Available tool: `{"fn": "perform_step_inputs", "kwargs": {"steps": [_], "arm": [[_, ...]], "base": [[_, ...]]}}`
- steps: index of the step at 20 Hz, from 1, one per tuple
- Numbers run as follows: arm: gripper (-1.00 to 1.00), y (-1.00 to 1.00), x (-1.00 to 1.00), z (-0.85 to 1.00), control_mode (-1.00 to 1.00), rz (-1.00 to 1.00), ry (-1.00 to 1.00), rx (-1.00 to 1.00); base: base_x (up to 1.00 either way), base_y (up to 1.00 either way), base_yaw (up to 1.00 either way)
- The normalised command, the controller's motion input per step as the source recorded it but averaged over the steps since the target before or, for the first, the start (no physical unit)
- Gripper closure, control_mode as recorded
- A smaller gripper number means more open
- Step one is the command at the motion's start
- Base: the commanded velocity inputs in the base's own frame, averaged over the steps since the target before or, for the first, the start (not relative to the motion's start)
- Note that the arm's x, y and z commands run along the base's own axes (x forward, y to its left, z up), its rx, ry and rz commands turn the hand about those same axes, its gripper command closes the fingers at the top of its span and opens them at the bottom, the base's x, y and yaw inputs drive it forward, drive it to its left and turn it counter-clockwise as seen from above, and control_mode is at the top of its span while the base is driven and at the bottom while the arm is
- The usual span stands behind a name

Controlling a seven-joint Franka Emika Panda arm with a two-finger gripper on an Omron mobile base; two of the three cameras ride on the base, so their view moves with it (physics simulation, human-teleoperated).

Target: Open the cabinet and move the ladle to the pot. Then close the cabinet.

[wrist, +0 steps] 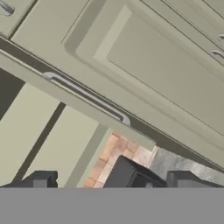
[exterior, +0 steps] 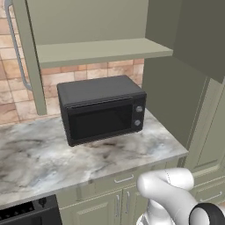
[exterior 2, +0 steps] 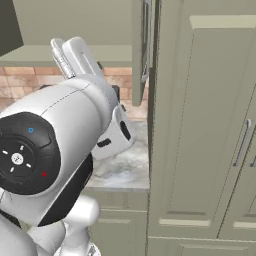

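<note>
The cabinet (exterior: 101, 50) hangs over the counter with both doors swung out, and the bare top of its shelf faces me. Its left door (exterior: 27, 57) stands edge-on with a silver bar handle (exterior: 13, 44). The right door (exterior 2: 139, 50) shows edge-on beside my arm. In the hand view this door's edge (wrist: 83, 107) crosses the picture on a slant, carrying its long silver handle (wrist: 89, 96). My gripper (wrist: 114, 181) is open, with nothing between its fingertips (wrist: 41, 180), and sits a little short of that handle. The ladle and the pot are out of view.
A black microwave (exterior: 102, 110) stands on the marble counter (exterior: 39, 158) below the cabinet. A tall green pantry unit (exterior 2: 205, 130) rises right of the counter. Green base cabinets (exterior: 110, 202) and a dark appliance (exterior: 26, 213) sit under the counter edge.
</note>
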Motion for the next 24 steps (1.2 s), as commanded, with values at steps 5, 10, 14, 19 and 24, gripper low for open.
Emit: {"fn": "perform_step_inputs", "kwargs": {"steps": [5, 10, 14, 19, 24], "arm": [[-1.0, 0.0, 0.3, -0.25, -1.0, -0.04, -0.05, 0.1], [-1.0, -0.04, 0.17, -0.17, -1.0, -0.07, -0.05, 0.13], [-1.0, -0.08, 0.09, -0.02, -1.0, -0.05, -0.01, 0.16], [-1.0, 0.0, 0.21, -0.05, -1.0, -0.04, 0.0, 0.12], [-1.0, -0.02, 0.24, -0.01, -1.0, 0.0, 0.0, 0.07]], "base": [[0.0, 0.0, 0.0], [0.0, 0.0, 0.0], [0.0, 0.0, 0.0], [0.0, 0.0, 0.0], [0.0, 0.0, 0.0]]}}
